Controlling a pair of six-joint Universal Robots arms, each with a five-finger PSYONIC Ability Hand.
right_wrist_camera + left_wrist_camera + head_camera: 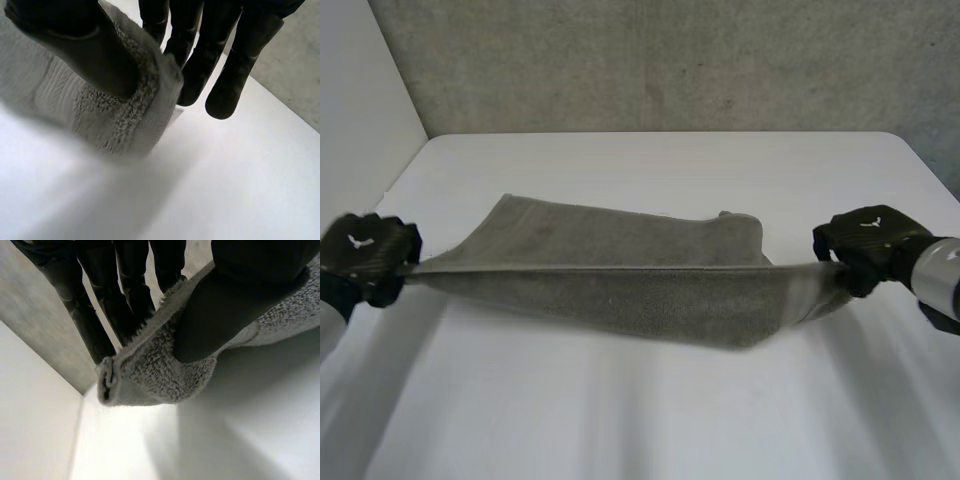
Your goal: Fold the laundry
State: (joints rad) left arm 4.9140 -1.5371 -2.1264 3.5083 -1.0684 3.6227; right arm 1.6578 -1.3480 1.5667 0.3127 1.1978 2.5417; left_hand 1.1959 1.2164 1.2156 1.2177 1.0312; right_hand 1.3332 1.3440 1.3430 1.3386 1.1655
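Observation:
A grey towel [620, 270] hangs stretched between my two hands above the white table [650, 160], its far part still lying on the tabletop. My left hand [365, 255] pinches the towel's near left corner. In the left wrist view the thumb [210, 315] presses the fluffy corner [150, 375] against the fingers [125, 295]. My right hand [865, 240] pinches the near right corner. In the right wrist view its thumb [85, 50] clamps the towel [125, 115] against the fingers [195, 60].
A grey concrete wall [670, 60] stands behind the table. A pale wall [360, 90] runs along the left side. Bare tabletop [640, 420] lies in front of the towel.

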